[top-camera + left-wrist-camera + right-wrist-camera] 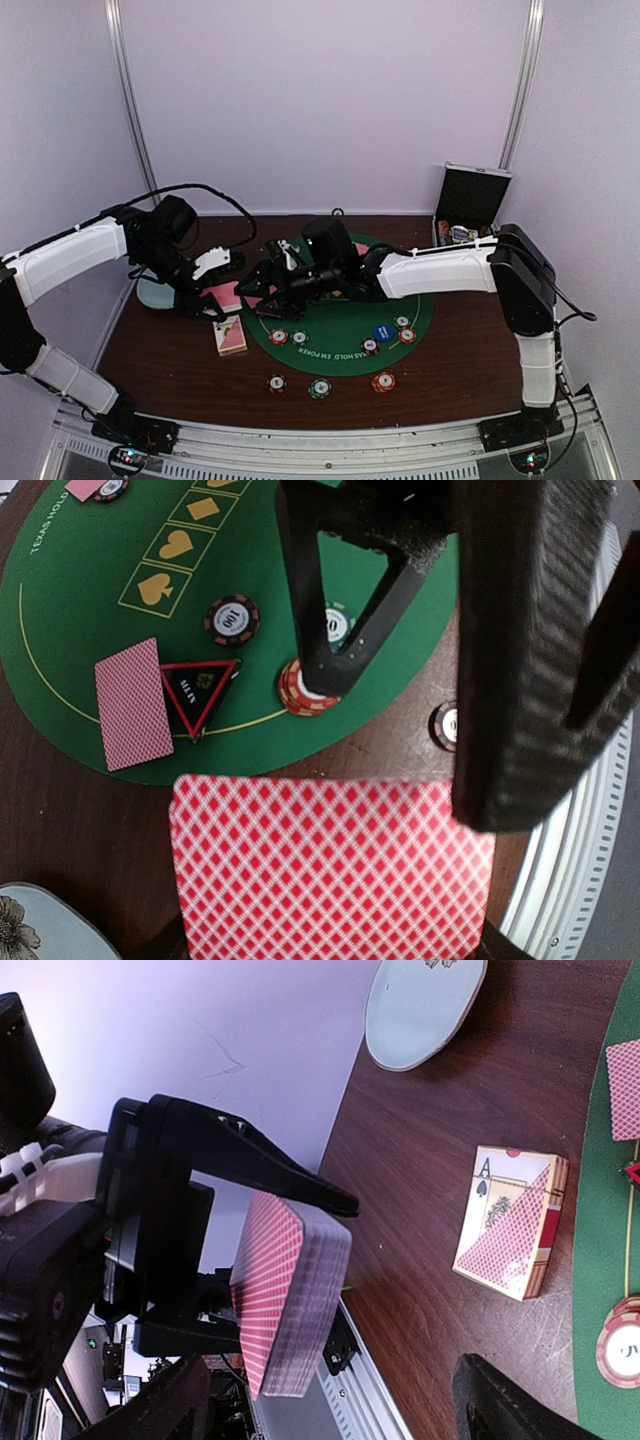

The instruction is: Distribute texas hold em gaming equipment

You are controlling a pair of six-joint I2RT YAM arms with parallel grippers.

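White walls (330, 100) close in your dark brown bench (470, 340), and a round green mat (340, 322) fills its middle. Your left claw (290, 1260) is clamped on the deck (330, 865), a thick stack with red-and-white diamond backs. It is held in the air over bare wood at the mat's left rim. Your right claw (410, 745) stands wide and holds nothing, just beyond the deck, with one finger hanging over a red-striped chip (305, 688). On the mat a single card (132, 703) lies just beside the black, red-edged marker (200, 690), along with a blue button (384, 333). A box (231, 337) lies at the mat's left edge. Three chips (319, 388) sit near the front rail (330, 440). The dish (160, 293) hugs the left edge, and the open case (470, 205) stands in the far right corner. There is bare wood to the right of the mat.
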